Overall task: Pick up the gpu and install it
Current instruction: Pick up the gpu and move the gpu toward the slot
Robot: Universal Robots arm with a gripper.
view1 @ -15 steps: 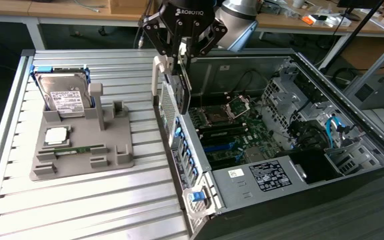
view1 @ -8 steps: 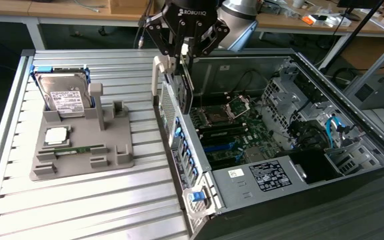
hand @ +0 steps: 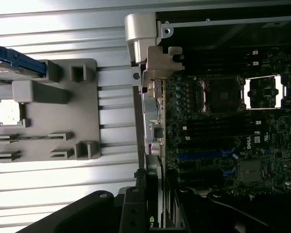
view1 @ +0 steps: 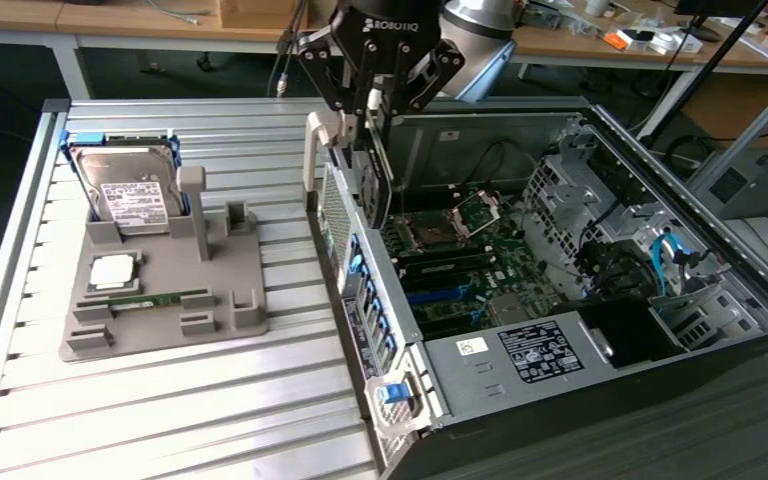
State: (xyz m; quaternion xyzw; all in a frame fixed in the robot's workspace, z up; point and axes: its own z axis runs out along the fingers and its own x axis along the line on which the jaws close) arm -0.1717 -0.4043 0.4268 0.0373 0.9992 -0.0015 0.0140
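Note:
The gpu [view1: 376, 175] hangs edge-on as a thin dark card with a pale metal bracket [view1: 315, 150] at one end. My gripper [view1: 369, 108] is shut on its upper edge. It hovers over the open computer case [view1: 704, 270], along the case wall at the exterior view's left, above that edge of the motherboard [view1: 471, 260]. In the wrist view the gpu [hand: 153, 111] runs as a narrow strip from my gripper [hand: 153, 191] to its bracket [hand: 144, 34], lying along the motherboard [hand: 223, 126] edge next to the blue and black slots [hand: 199, 155].
A grey holder tray [view1: 231, 310] lies on the slatted table to the exterior view's left of the case. It carries an upright hard drive [view1: 131, 190], a square chip [view1: 113, 270] and a green memory stick [view1: 157, 298]. Cables and drive cages [view1: 624, 240] crowd the case's far side.

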